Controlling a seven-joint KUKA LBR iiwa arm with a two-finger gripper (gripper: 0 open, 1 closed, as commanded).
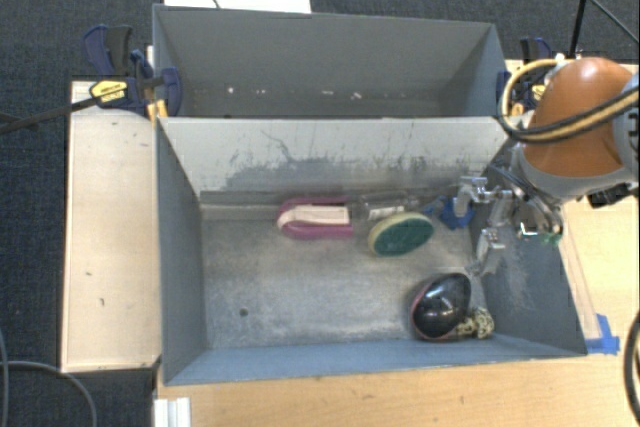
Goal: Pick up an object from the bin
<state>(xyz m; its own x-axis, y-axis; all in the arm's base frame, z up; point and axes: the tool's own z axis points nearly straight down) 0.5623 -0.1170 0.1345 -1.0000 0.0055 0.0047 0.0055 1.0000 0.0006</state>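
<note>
My gripper [492, 227] hangs low at the bin's right side, close to the right wall. Just below and left of it a glossy black oval thing [440, 304] lies near the front right corner, with a small speckled tan piece [479, 325] against its right end. To the gripper's left a round dark-green disc with a pale rim [401, 235] leans by the back wall. A small blue thing [454, 211] sits between the disc and the gripper. Nothing shows held in the gripper.
A pink and white brush-like thing [315, 218] lies along the back wall, left of the green disc. The arm with its orange cover comes in over the right rim. The left half of the bin floor is bare grey metal.
</note>
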